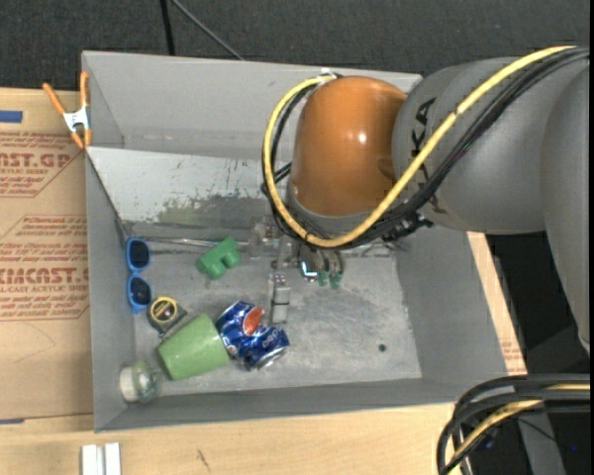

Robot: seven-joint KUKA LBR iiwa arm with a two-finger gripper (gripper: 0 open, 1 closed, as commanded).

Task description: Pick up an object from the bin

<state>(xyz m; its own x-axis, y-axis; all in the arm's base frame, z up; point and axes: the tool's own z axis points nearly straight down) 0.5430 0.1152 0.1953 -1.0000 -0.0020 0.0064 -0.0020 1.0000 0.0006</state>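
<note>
My gripper (302,285) hangs below the orange wrist cover, over the middle of the bin floor. It stands open, and bare floor shows between its fingers. The left fingertip (278,303) is just above the right edge of a crushed blue, red and white drink can (249,336). A green plastic cup (192,348) lies on its side against the can's left. A small green block (218,258) rests to the gripper's left, apart from it.
Along the bin's left wall lie a pair of blue sunglasses, a small yellow and black ring (164,312) and a pale round cap (138,382) in the front left corner. The arm covers the bin's right back part.
</note>
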